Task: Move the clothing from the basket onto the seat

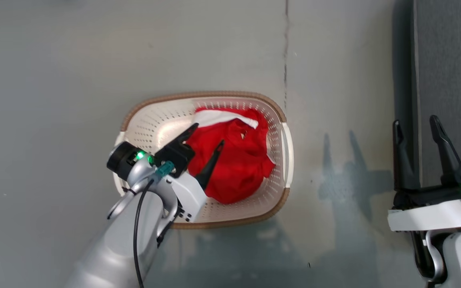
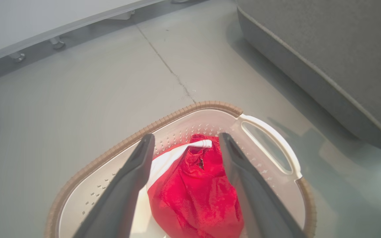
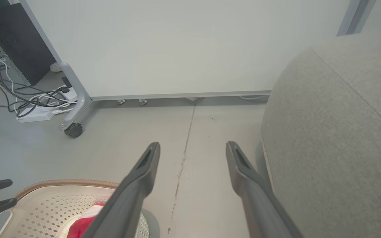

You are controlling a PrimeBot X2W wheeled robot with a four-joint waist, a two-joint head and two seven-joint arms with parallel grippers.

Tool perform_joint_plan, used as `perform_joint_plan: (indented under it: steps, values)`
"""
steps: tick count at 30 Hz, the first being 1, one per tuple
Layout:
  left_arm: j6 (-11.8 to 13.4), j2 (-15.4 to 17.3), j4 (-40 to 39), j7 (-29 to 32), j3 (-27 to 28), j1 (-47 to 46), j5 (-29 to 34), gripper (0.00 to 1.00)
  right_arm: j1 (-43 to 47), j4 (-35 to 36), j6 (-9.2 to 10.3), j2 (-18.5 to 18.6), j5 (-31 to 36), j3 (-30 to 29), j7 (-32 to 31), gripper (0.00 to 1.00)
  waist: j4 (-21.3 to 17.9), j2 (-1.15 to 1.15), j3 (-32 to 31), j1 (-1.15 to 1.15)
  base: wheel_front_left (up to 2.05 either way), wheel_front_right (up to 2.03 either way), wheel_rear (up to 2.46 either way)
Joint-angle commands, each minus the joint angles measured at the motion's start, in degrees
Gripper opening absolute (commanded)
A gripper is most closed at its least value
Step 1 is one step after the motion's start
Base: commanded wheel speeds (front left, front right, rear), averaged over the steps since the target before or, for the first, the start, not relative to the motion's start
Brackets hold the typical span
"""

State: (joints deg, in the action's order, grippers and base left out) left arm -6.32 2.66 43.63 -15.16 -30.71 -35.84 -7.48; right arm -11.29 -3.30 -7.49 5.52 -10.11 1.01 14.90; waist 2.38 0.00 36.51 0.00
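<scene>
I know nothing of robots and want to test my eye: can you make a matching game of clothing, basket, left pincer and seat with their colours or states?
1 clothing
2 basket
3 left pincer
4 seat

A grey, at the right
B open, over the basket
C red, heaped in the basket
D cream, brown rim

Pairs: 1-C, 2-D, 3-B, 4-A

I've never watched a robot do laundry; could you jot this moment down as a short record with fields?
red-and-white clothing: bunched in the basket's right half
laundry basket: on the grey floor
sofa seat: to the robot's right of the basket
left gripper: open, above the basket, fingers either side of the clothing; contact unclear
right gripper: open, holding nothing, by the sofa's edge
progress: clothing not yet lifted out
</scene>
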Motion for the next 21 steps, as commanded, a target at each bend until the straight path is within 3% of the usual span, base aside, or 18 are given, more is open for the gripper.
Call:
perform_joint_plan:
  steps: [1, 13, 21]
  values:
    - [-0.3, 0.5, 3.8, -0.1, -0.1, -2.9, 0.8, 1.00, -1.6, -0.1, 0.00, -0.2, 0.3, 0.8, 0.2, 1.00, -4.1, 0.00, 6.0, 0.00, 0.00, 0.00, 0.00]
    - [-1.0, 0.8, 21.5, -0.1, -4.1, -14.8, 2.9, 1.00, -5.8, -0.3, 0.00, -2.0, -1.4, 4.0, 0.2, 1.00, -9.6, 0.00, 14.4, 0.00, 0.00, 0.00, 0.00]
    - [-1.2, 2.2, 27.2, 0.3, -7.9, -19.9, 2.7, 1.00, -8.1, 0.8, 0.00, -2.5, -1.7, 7.3, 0.2, 1.00, -13.7, 0.00, 18.8, 0.00, 0.00, 0.00, 0.00]
